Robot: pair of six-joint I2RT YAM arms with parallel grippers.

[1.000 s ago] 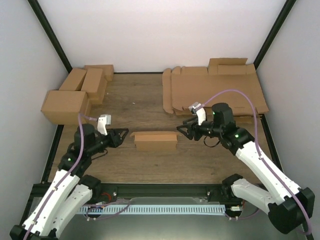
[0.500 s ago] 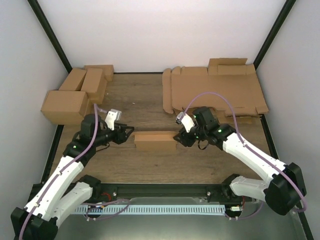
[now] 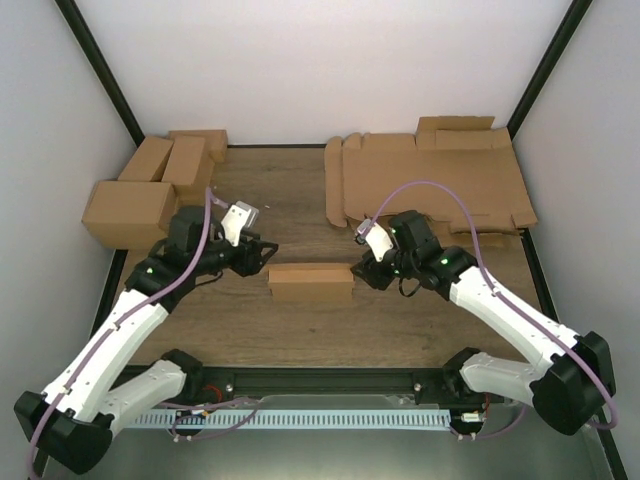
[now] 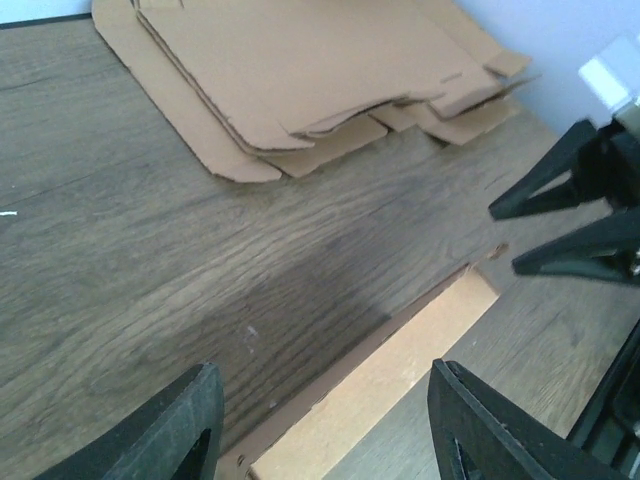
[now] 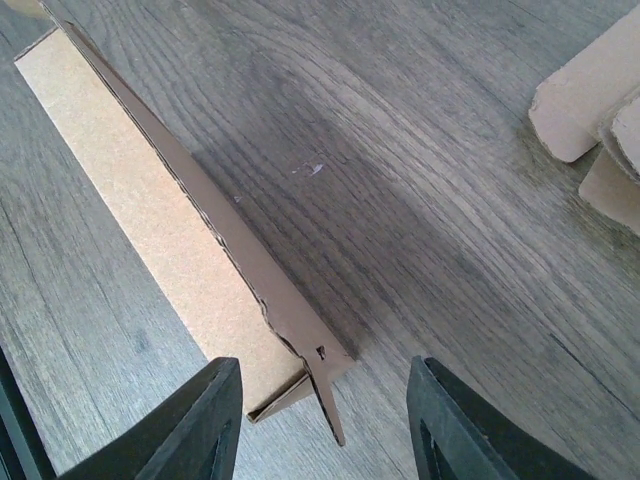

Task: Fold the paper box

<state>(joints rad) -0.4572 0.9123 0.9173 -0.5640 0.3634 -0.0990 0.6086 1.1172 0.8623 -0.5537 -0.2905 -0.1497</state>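
Dark wood-grain table [image 3: 290, 205], matte white walls [image 3: 320, 60]. Paper box [image 3: 311, 282] sits mid-table: plain brown corrugated card, long, low, raw-cut edges. Left gripper [image 3: 266, 256] and right gripper [image 3: 358, 272] both spread, 1 per box end, gripping nothing.

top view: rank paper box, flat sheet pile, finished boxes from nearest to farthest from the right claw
1. paper box, just left of the right claw
2. flat sheet pile, behind it, back right
3. finished boxes, far back left
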